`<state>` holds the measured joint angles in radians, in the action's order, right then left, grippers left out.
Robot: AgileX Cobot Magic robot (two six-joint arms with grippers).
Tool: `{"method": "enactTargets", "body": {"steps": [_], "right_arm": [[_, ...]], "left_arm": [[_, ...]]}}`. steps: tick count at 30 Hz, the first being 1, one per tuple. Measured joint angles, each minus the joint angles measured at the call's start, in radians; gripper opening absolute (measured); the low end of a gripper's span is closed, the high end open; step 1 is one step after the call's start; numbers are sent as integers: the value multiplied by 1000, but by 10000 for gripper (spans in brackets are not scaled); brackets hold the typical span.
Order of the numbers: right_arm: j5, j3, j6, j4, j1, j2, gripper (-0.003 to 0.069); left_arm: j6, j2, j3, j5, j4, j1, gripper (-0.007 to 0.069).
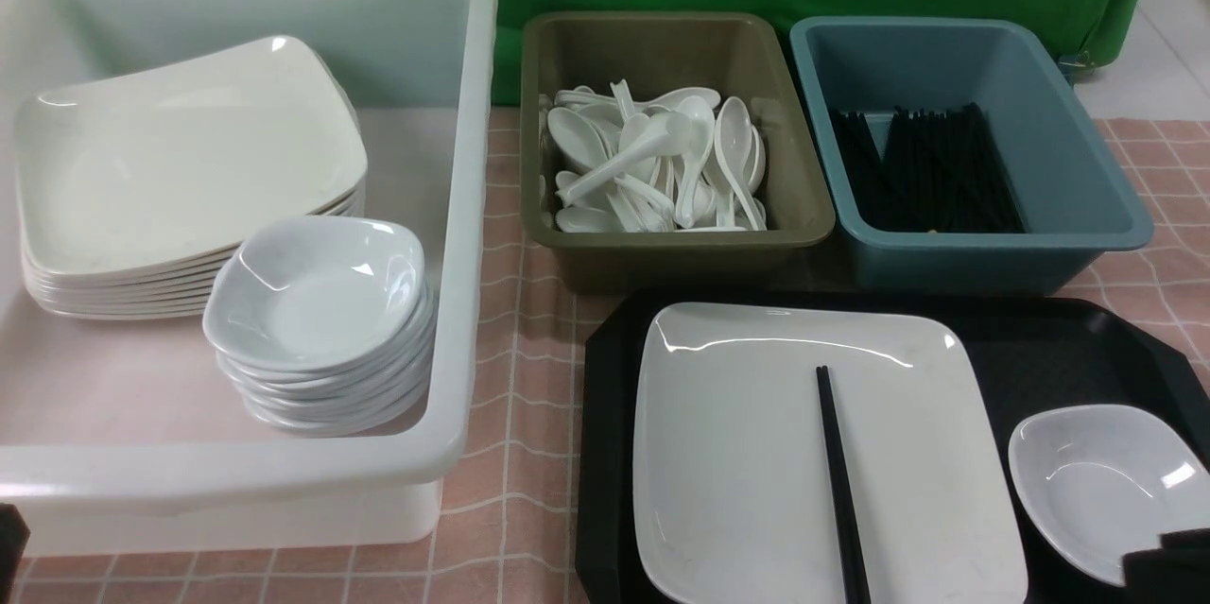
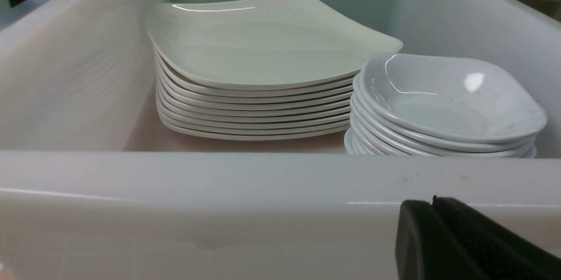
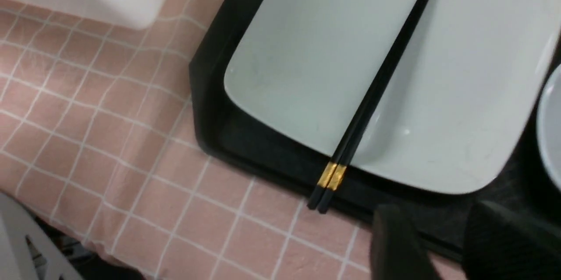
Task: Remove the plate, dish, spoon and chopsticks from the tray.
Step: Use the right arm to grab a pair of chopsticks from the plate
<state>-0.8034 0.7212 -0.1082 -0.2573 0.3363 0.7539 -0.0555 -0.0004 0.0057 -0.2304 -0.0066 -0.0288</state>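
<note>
Right hand [image 3: 438, 227]: fingers parted, nothing between them, moving high near the tray [image 3: 208, 96].
Left hand [image 2: 427, 210]: closed, empty, outside the white tub [image 2: 263, 175].
Chopsticks [image 3: 377, 91] lie across the plate [image 3: 307, 52], gold-banded ends overhanging the tray rim. Dish [image 1: 1097, 481] sits beside the plate.
Judged step: chopsticks pickup.
Next: straddle both sticks near the bands, close squarely.
</note>
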Motion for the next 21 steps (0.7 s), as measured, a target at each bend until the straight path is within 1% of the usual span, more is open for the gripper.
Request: {"method": "enactTargets", "body": {"steps": [4, 5, 6, 7, 9, 11, 12, 13, 14, 19, 21], "right_arm": [[10, 1, -49, -82, 0, 203, 448], [10, 1, -53, -85, 0, 228, 453], [10, 10, -64, -98, 5, 323, 484], [9, 24, -65, -98, 10, 379, 494], [-2, 77, -43, -83, 26, 544, 504], [-18, 136, 9, -49, 47, 655, 507], [-18, 151, 16, -45, 50, 666, 507], [-23, 178, 40, -28, 60, 722, 508], [-29, 242, 92, 7, 91, 809, 508], [-30, 365, 170, 60, 155, 940, 510], [-30, 410, 256, 139, 189, 995, 510]], "left_arm": [[0, 0, 0, 0, 0, 0, 4], [0, 0, 0, 0, 0, 0, 4], [0, 0, 0, 0, 0, 0, 4], [0, 0, 0, 0, 0, 0, 4], [0, 0, 0, 0, 0, 0, 4], [0, 0, 0, 0, 0, 0, 4], [0, 0, 0, 0, 0, 0, 4], [0, 0, 0, 0, 0, 0, 4], [0, 0, 0, 0, 0, 0, 4], [0, 0, 0, 0, 0, 0, 4], [0, 0, 0, 0, 0, 0, 4]]}}
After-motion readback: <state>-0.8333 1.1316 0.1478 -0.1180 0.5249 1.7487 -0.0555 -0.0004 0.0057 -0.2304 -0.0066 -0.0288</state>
